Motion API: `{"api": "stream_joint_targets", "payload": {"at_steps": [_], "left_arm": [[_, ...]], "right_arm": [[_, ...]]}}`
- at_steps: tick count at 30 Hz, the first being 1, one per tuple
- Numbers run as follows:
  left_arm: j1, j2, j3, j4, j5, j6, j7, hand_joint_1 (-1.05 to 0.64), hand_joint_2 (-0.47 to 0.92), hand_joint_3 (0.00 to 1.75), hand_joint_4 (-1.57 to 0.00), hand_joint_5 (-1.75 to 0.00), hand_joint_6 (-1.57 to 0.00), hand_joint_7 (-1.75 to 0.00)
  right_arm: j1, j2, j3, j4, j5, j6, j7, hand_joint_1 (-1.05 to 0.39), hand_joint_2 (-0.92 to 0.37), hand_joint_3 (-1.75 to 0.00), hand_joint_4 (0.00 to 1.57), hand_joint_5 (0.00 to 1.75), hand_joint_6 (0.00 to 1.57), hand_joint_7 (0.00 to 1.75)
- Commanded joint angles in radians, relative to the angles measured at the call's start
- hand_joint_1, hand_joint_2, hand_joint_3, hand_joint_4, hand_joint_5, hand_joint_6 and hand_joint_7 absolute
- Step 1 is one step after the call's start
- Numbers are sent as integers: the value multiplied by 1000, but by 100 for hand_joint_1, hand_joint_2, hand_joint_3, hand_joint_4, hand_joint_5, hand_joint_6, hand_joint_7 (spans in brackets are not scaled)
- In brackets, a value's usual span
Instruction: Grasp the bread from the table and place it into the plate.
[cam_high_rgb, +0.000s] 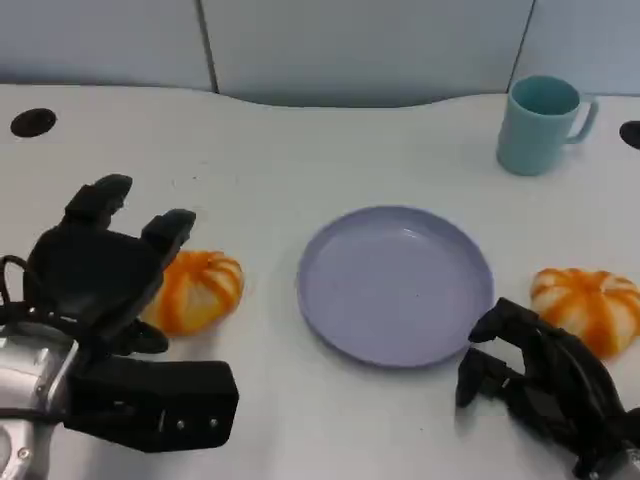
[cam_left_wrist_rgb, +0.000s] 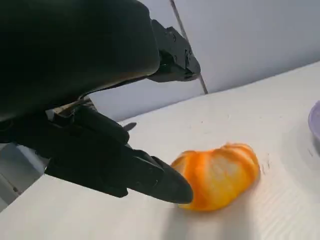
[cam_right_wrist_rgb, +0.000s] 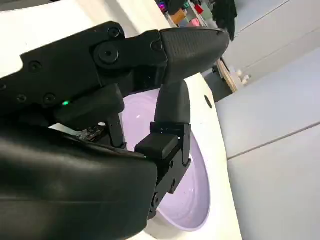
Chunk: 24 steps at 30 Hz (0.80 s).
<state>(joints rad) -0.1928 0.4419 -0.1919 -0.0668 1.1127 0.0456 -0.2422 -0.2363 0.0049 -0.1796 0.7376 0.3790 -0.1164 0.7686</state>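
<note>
1. Bread (cam_high_rgb: 200, 290), an orange-and-white striped roll, lies on the white table (cam_high_rgb: 270, 170) at 9 o'clock from the plate (cam_high_rgb: 330, 300), near it but not touching.
2. My left hand (cam_high_rgb: 105, 265) sits at 9 o'clock of this bread, fingers spread apart and holding nothing. In the left wrist view one fingertip (cam_left_wrist_rgb: 172, 187) reaches right up to the bread's (cam_left_wrist_rgb: 220, 175) near edge; I cannot tell whether it actually touches.
3. The plate, lavender and round, rests at table centre with nothing on it. The right wrist view shows its rim (cam_right_wrist_rgb: 200, 200) beyond my fingers (cam_right_wrist_rgb: 172, 105).
4. My right hand (cam_high_rgb: 535, 375) rests at roughly 4 o'clock from the plate, just off its rim, fingers curled inward with nothing between them.
5. A second striped roll (cam_high_rgb: 590, 305) lies at 3 o'clock from the plate, just beside my right hand.
6. A teal mug (cam_high_rgb: 540, 125) stands upright at 1 o'clock from the plate, handle turned away from it.
</note>
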Motion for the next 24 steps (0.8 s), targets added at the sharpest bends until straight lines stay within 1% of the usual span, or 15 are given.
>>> {"api": "stream_joint_targets", "payload": {"at_steps": [1, 5, 9, 12, 15, 19, 24], "left_arm": [[-44, 14, -36, 56, 0, 38, -13, -72, 84, 0, -1, -18, -15, 0], [-93, 9, -80, 133, -8, 59, -22, -72, 85, 1, -1, -17, -14, 0], [-143, 9, -116, 215, -40, 58, -28, -71, 86, 1, 0, -15, -12, 0], [-197, -7, -144, 308, -80, 57, -46, -69, 86, 0, 0, -12, -12, 0], [-212, -2, -161, 329, -99, 62, -40, -68, 86, 0, 0, -10, -12, 0], [-288, -31, -183, 465, -180, 49, -76, -66, 85, 0, 0, -6, -13, 0], [-317, -25, -212, 517, -212, 36, -59, -67, 85, 0, 0, -6, -11, 0]], "right_arm": [[28, -9, 3, 9, -10, 14, -13, -52, -92, -29, 68, 163, 57, 132], [23, -9, -2, 24, -4, 11, -1, -51, -92, -28, 68, 163, 56, 132], [25, -11, 1, 22, -12, 9, -11, -53, -92, -27, 68, 162, 57, 132], [29, -11, 3, 14, -11, 9, -10, -52, -92, -26, 68, 163, 57, 132], [30, -11, 3, 12, -11, 10, -10, -52, -92, -26, 68, 164, 57, 132], [37, -11, 1, 8, -8, -2, -5, -51, -92, -27, 67, 163, 56, 131], [39, -12, 1, 2, -7, 6, -9, -52, -92, -26, 67, 164, 57, 132]]}}
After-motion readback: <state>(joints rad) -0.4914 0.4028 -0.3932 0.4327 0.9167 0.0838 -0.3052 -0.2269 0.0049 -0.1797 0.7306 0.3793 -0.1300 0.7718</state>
